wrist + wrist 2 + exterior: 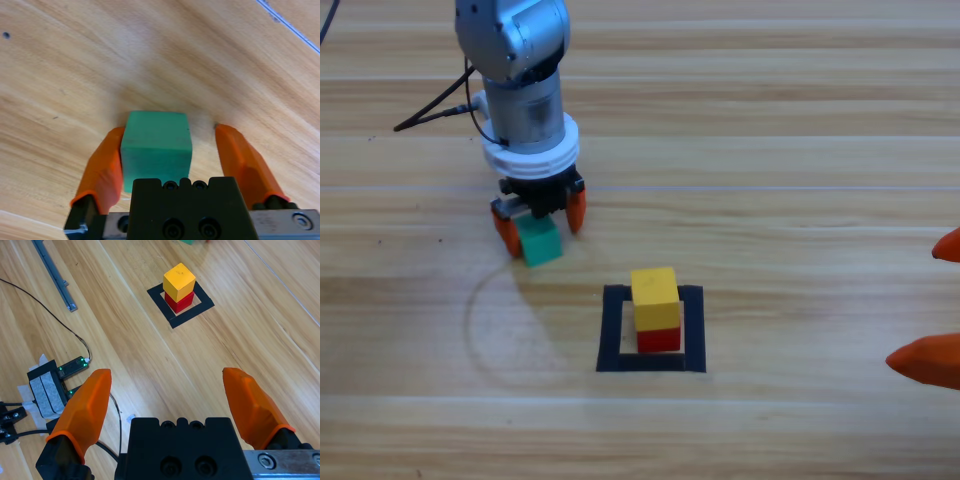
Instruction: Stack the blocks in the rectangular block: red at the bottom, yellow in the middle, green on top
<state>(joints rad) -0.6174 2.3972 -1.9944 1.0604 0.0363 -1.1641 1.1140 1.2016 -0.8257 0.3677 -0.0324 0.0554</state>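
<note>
Left wrist view: left hand open astride teal-green cube, ungripped; yellow cube on red cube inside black tape square; next: close, lift, place atop; right hand open, idle

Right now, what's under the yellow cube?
The red cube sits right under the yellow cube, inside the black tape square. The red cube's top face is covered, so only its side shows.

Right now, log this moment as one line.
left claw: open around green cube on table | yellow cube on red cube inside tape square | right claw: open, waiting at right edge
</note>
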